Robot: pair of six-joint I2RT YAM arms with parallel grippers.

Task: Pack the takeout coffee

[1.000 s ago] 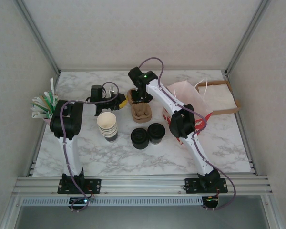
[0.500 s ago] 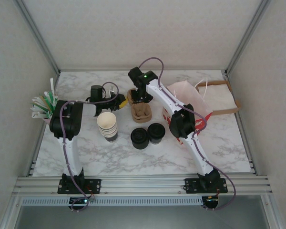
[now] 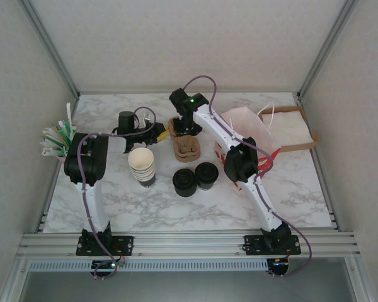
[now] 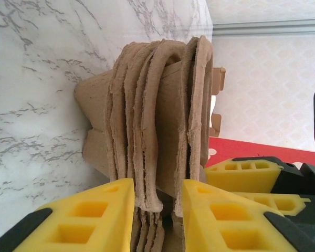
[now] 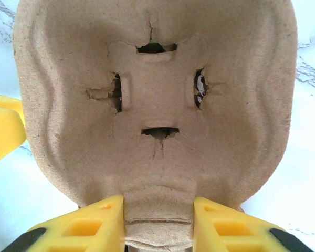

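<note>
Takeout coffee point(image 3: 206, 175), a dark-sided paper cup under a round black lid, stands upright near the middle of the marble table point(image 3: 302, 195), touching or just beside a stack of bare black lids point(image 3: 184, 182) on its left, with neither gripper on it. Behind it, the left gripper point(image 4: 157, 195) is closed edge-on over a stack of pulp cup carriers point(image 4: 152, 121), its yellow fingers point(image 4: 89, 215) pressed against the outer layers on both sides with several ragged rims filling the narrow gap. The right gripper point(image 5: 158, 210) is likewise closed to a narrow gap, pinching the bottom lip of a pulp cup carrier point(image 5: 155, 89) whose pocket, cut with four slits, faces its camera. Whether that carrier is the outermost layer of the same stack I cannot tell, though each wrist view catches a yellow finger of the other gripper close by. Left of the coffee, past the lids, stands a stack of cream-rimmed cups point(image 3: 142, 165). A red and white paper bag point(image 3: 249, 129) lies to the right under the right arm, and a bunch of green and white stirrers point(image 3: 58, 137) sits at the table's left edge.
</note>
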